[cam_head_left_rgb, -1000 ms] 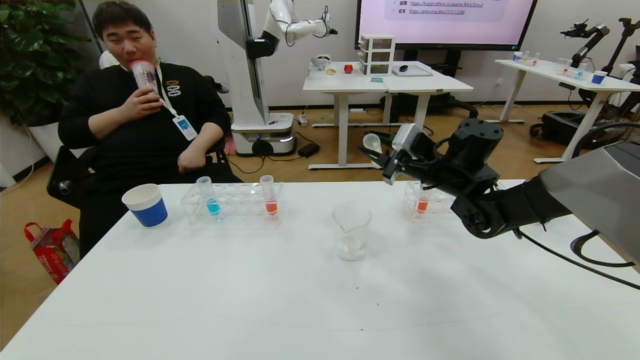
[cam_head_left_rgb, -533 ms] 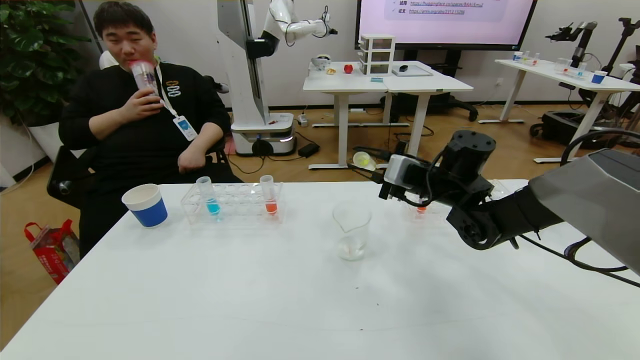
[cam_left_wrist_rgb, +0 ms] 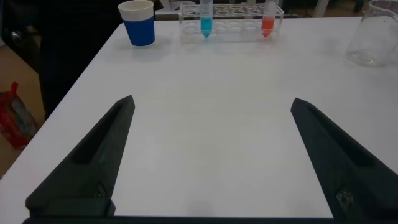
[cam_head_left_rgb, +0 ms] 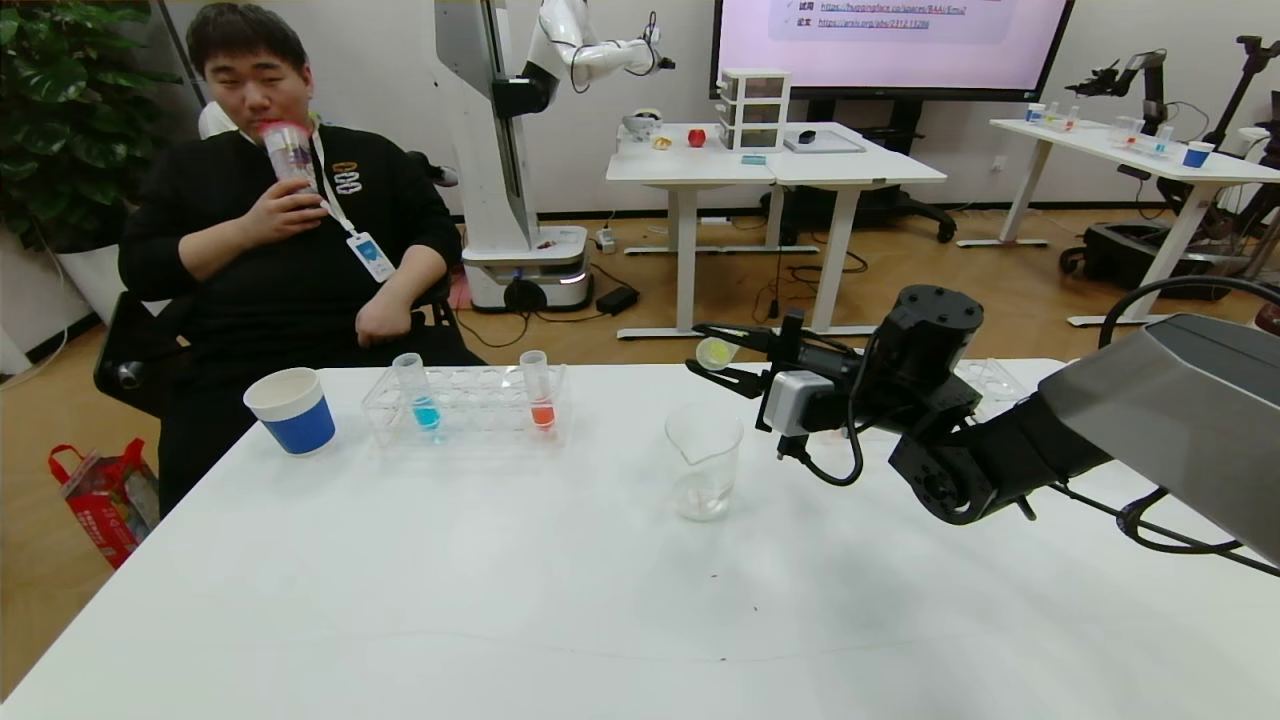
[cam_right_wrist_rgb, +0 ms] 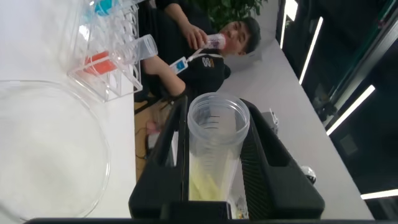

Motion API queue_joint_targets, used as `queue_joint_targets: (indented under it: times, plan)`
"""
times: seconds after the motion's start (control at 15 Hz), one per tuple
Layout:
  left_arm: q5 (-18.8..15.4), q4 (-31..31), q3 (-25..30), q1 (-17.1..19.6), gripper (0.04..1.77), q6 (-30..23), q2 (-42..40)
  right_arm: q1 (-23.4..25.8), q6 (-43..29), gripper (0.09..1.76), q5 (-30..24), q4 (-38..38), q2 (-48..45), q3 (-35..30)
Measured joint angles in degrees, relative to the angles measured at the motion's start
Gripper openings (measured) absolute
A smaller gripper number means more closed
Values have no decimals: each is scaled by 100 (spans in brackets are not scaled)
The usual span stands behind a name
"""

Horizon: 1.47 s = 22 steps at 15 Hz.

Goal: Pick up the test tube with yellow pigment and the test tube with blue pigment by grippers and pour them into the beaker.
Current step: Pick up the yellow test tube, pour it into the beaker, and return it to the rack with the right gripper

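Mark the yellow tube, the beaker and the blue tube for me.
test tube with yellow pigment (cam_right_wrist_rgb: 214,140): right wrist view, clear wall.
beaker (cam_head_left_rgb: 703,462): head view, glass wall.
test tube with blue pigment (cam_head_left_rgb: 425,411): head view, blue liquid.

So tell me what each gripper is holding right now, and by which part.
The right gripper grips the yellow tube by its sides below the open mouth, tipped over near the beaker. The left gripper is open, holding nothing.

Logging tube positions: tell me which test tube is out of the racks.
The yellow test tube, tipped sideways in the right gripper above the beaker. The blue tube and red tube stand upright in their rack.
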State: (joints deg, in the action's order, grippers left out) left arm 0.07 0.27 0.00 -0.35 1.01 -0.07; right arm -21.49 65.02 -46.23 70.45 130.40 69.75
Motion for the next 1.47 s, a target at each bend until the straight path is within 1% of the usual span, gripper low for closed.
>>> queue_joint_targets:
  times: [0.13, 0.4, 0.73, 1.47]
  plan:
    - [0, 0, 0, 0, 175, 2, 0, 30, 400, 49, -73, -6, 41, 0]
    - [0, -2, 0, 0, 175, -2, 0, 94, 1065, 49, -10, -11, 188, 116]
    - [0, 0, 0, 0, 175, -2, 0, 149, 1666, 49, 45, -55, 355, 350]
    - [0, -2, 0, 0, 175, 0, 0, 83, 3115, 49, 111, -243, 385, 386]
